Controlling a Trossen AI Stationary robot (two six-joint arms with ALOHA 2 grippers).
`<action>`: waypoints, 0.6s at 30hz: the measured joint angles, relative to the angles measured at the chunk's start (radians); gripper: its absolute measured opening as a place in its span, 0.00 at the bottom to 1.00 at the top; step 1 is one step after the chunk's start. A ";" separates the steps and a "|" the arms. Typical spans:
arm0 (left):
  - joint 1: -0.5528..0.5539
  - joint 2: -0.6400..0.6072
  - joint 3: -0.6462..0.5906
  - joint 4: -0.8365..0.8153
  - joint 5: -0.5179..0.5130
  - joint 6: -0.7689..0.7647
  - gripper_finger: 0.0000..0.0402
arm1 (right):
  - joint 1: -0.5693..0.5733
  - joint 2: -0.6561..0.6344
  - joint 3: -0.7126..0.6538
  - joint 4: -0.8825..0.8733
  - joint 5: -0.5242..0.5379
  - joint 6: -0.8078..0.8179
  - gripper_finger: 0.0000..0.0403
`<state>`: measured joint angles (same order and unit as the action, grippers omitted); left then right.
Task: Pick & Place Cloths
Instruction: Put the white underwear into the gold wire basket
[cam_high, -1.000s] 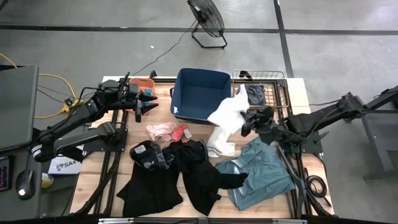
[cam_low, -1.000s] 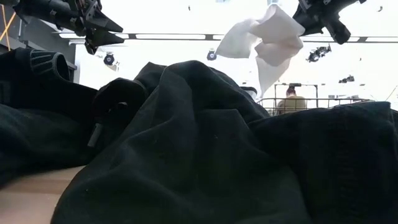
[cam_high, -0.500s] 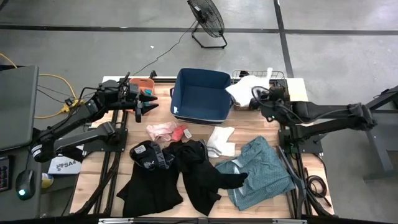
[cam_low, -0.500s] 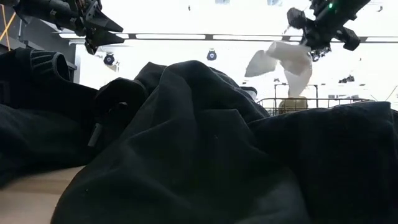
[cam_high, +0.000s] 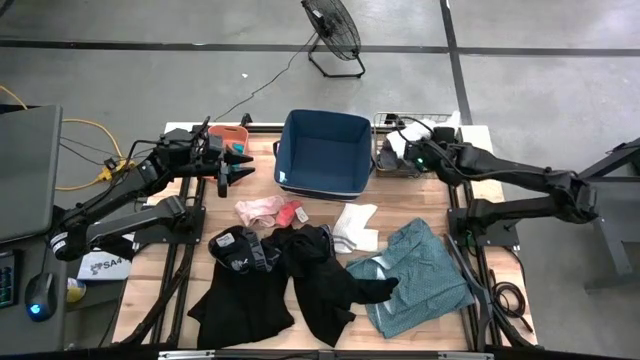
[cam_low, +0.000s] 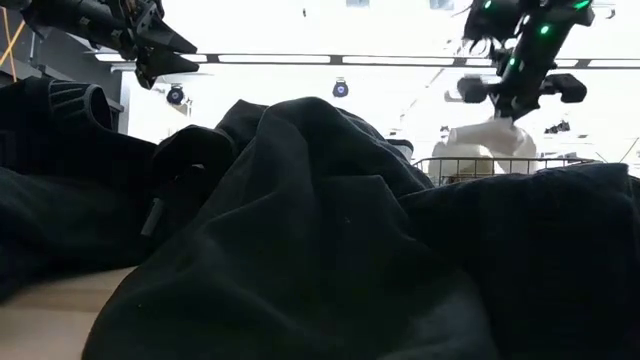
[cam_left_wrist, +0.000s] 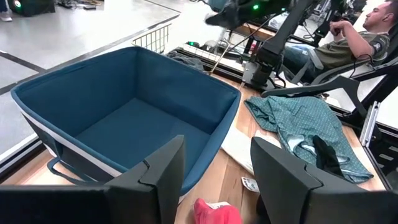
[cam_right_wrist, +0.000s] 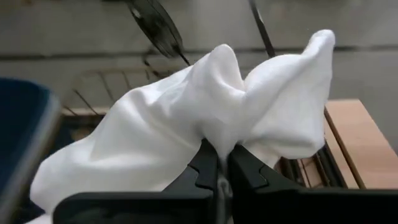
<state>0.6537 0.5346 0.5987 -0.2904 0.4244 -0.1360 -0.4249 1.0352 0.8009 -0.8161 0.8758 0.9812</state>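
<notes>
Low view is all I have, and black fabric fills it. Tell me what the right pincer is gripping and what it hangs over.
Observer: The right pincer is shut on a white cloth.
Operator: Give me its place.
Observer: It hangs over the wire basket, right of the blue bin.
Operator: Report the left arm.
Observer: The left pincer waits open, empty, left of that bin.

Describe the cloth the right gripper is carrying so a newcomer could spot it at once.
Find the navy bin at the table's far edge; the wire basket sits beside it. Over that basket the right gripper pinches a bunched white cloth, the only cloth off the table.
</notes>
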 joint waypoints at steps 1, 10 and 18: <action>0.000 0.000 0.000 -0.001 0.000 0.000 0.44 | -0.020 0.019 0.000 0.000 -0.021 -0.011 0.01; 0.000 0.000 0.000 -0.003 0.000 0.000 0.44 | -0.133 0.222 0.000 0.056 -0.151 -0.044 0.02; 0.000 0.000 0.000 -0.005 0.000 0.000 0.44 | -0.176 0.339 0.000 0.121 -0.202 -0.044 0.05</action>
<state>0.6537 0.5346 0.5987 -0.2951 0.4248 -0.1356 -0.6009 1.3738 0.8009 -0.6950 0.6742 0.9375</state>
